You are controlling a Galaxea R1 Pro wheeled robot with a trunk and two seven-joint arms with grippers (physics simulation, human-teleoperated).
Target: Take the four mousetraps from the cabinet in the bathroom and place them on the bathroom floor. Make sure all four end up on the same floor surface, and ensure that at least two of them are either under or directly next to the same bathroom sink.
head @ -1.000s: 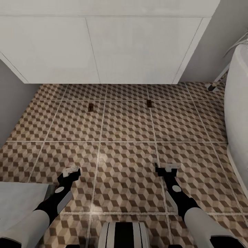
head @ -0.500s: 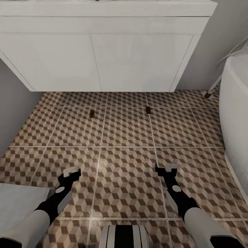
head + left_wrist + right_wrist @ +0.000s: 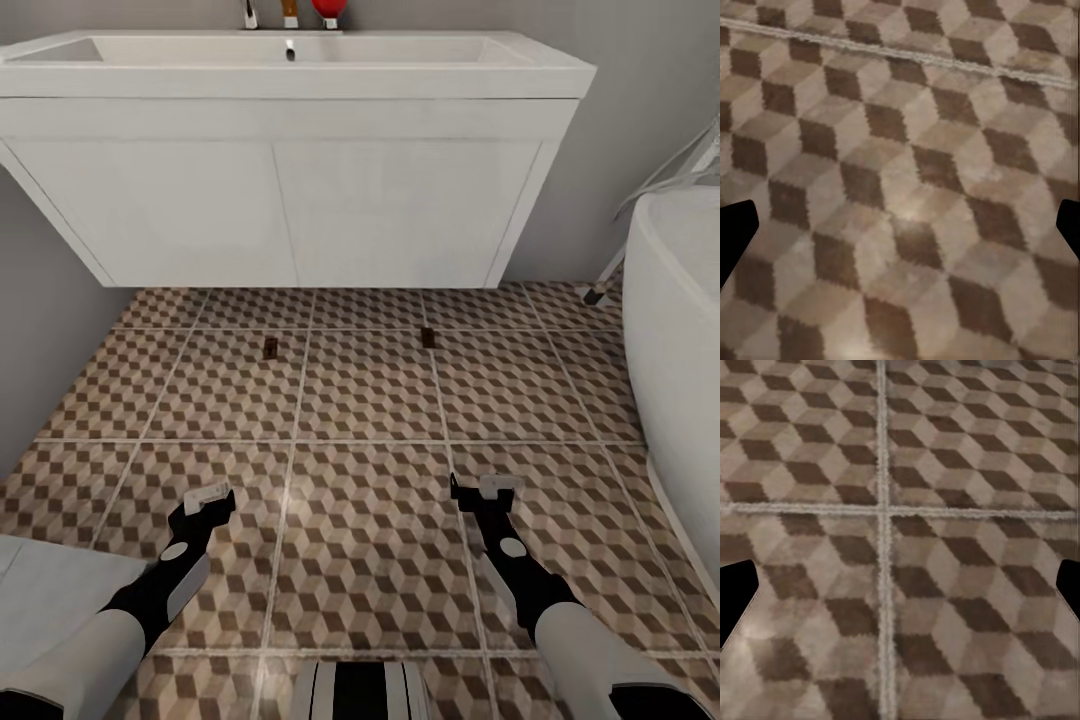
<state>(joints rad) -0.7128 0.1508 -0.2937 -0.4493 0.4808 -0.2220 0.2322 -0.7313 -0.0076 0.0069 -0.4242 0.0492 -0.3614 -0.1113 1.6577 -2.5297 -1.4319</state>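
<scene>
Both arms stretched forward and low over bathroom floor [image 3: 360, 500]; left gripper [image 3: 205, 499] and right gripper [image 3: 485, 490] spread wide, nothing held; two mousetraps flat on tiles just before white vanity [image 3: 300, 210], one left [image 3: 270, 346], one right [image 3: 428, 337], well apart; white tub [image 3: 680, 340] on right; sink basin [image 3: 290, 55] on vanity.

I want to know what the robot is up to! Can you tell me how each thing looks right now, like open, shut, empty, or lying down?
Left small tan-brown mousetrap: lying flat on the cube-patterned tile floor, before the vanity.
Right small tan-brown mousetrap: lying flat on the floor.
White vanity cupboard: doors shut.
White rectangular sink: basin looks empty.
Left gripper: open, empty.
Right gripper: open, empty.
</scene>
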